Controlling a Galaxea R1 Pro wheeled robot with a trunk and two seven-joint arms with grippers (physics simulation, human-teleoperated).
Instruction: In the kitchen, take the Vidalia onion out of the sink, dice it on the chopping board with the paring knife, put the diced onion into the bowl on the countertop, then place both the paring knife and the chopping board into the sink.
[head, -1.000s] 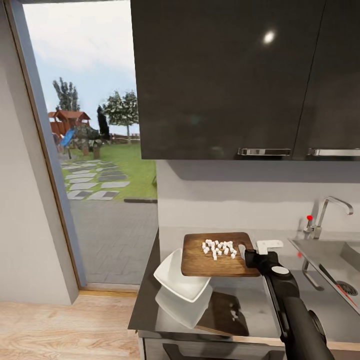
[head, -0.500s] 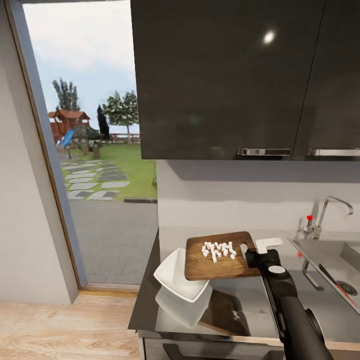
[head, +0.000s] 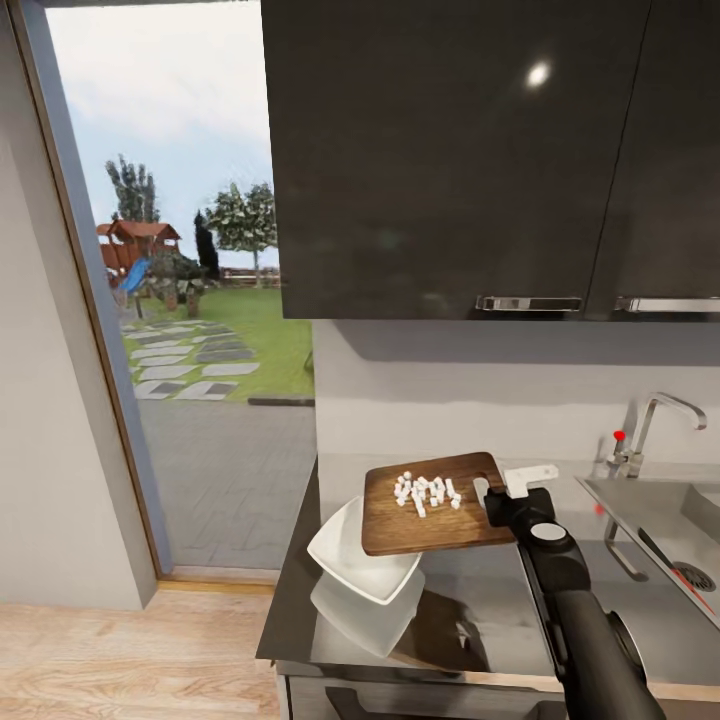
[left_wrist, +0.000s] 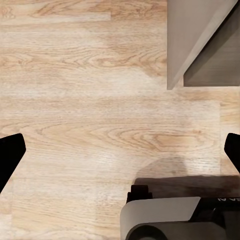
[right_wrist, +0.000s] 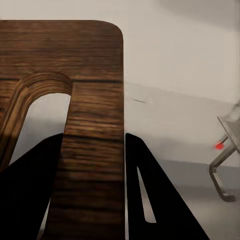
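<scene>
Outside, beyond the open doorway (head: 170, 300) at the far left, a lawn and play structure sat in daylight while the work went on at the kitchen counter. Nearest that doorway on the tabletop (head: 480, 610), the bowl (head: 362, 552) rested tilted on its mirrored reflection near the counter's left end, its open side turned up toward the board above it. Lifted clear of the steel and held just over the bowl's right rim, the chopping board (head: 435, 505) carried the diced onion (head: 425, 490) as a loose cluster of white cubes near its middle, the board's left end lowest, apparently so the pieces could be slid down into the bowl. At the board's right end the right gripper (head: 500, 500) was clamped on the strip of wood beside the slot handle, and the right wrist view showed its two dark fingers (right_wrist: 30, 200) pressed on either side of that strip, a hold that left the cutting face clear. Farther right, the sink (head: 650, 520) with its chrome tap (head: 660, 425) and red knob waited for the board; a thin dark-and-red shape lay in the basin, too small to identify. Meanwhile the left gripper (left_wrist: 120, 150) hung spread wide and empty over the wooden floor (left_wrist: 90, 100), out of the way.
</scene>
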